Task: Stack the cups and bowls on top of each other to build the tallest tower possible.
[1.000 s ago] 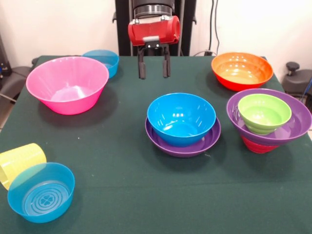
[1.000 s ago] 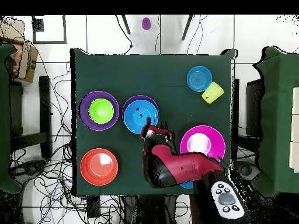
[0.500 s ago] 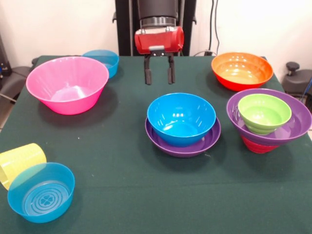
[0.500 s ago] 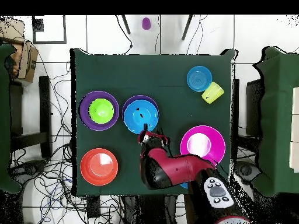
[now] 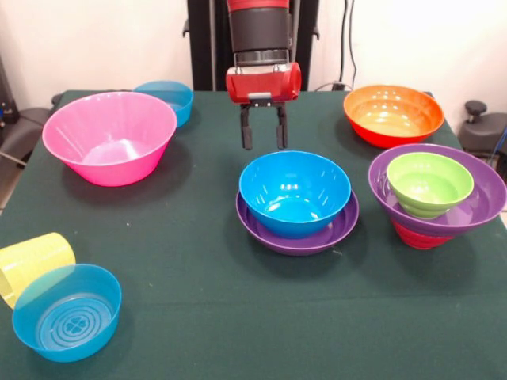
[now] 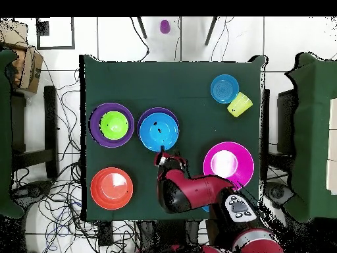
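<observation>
My gripper (image 5: 263,146) is open and empty, hanging just behind the far rim of the blue bowl (image 5: 294,192), which sits in a wide purple bowl (image 5: 298,229). In the overhead view the gripper (image 6: 168,157) is just below the blue bowl (image 6: 158,130). A green bowl (image 5: 428,183) sits in a second purple bowl (image 5: 483,190) on top of a red bowl (image 5: 418,236). A large pink bowl (image 5: 109,137), an orange bowl (image 5: 392,114), two translucent blue bowls (image 5: 66,310) (image 5: 169,96) and a ribbed yellow cup (image 5: 32,264) lying on its side are on the table.
The table is covered in dark green cloth (image 5: 198,301). A purple cup (image 6: 164,26) lies on the floor beyond the table in the overhead view. Other green-covered tables stand at both sides of the table.
My gripper has moved down and a little back, towards my base. The bowls and cup have not moved.
</observation>
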Tool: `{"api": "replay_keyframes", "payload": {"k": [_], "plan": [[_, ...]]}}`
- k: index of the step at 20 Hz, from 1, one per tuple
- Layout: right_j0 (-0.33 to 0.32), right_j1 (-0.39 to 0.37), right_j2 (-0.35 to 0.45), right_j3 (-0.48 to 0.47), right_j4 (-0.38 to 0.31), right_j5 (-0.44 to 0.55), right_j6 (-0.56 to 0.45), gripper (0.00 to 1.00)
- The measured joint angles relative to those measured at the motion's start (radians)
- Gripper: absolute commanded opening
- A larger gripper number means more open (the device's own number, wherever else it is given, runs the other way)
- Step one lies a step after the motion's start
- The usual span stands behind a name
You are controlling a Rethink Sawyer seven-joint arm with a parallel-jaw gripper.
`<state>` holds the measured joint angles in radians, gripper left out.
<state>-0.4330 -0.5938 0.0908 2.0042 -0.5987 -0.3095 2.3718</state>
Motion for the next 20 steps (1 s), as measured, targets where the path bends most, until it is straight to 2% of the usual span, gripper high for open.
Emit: {"api": "replay_keyframes", "payload": {"k": [6, 20], "plan": [[-0.003, 0.040, -0.014, -0.009, -0.030, -0.005, 0.000, 1.00], [-0.030, 0.045, -0.018, -0.029, -0.074, -0.030, 0.000, 1.00]]}}
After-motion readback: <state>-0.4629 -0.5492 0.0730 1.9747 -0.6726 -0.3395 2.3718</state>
